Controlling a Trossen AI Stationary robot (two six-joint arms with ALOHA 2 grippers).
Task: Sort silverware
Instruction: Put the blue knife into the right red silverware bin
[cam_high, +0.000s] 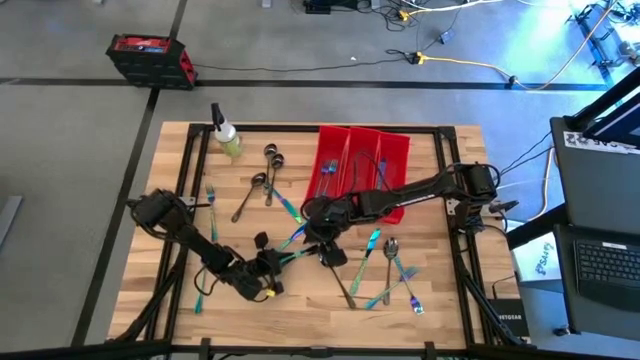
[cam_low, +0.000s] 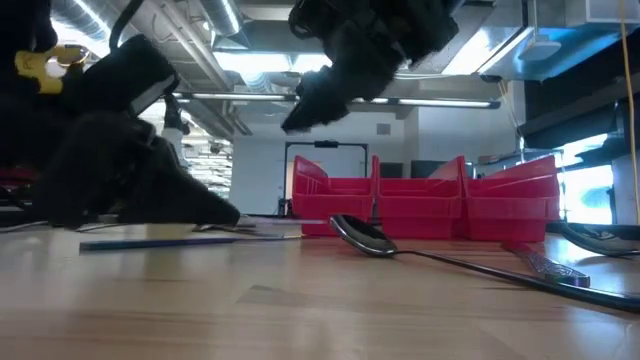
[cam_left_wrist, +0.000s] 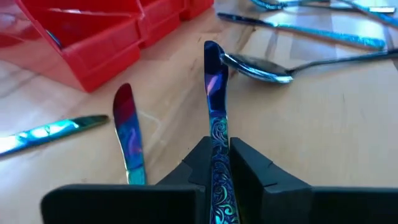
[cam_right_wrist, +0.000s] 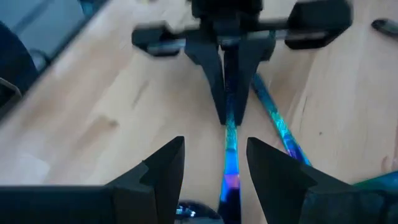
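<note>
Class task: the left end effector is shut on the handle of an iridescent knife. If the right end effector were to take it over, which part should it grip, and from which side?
Probably the bare blade of the knife, beyond the left end effector. It juts free off the table, and the right end effector is open, facing it, fingers either side.

Glossy iridescent metal knife, shiny red plastic bins, smooth matt wooden table

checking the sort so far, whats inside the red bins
High view: the red bins hold a few blue-teal pieces in the left compartment and some in the right. The right arm covers their near end, so nothing there can be seen.
</note>
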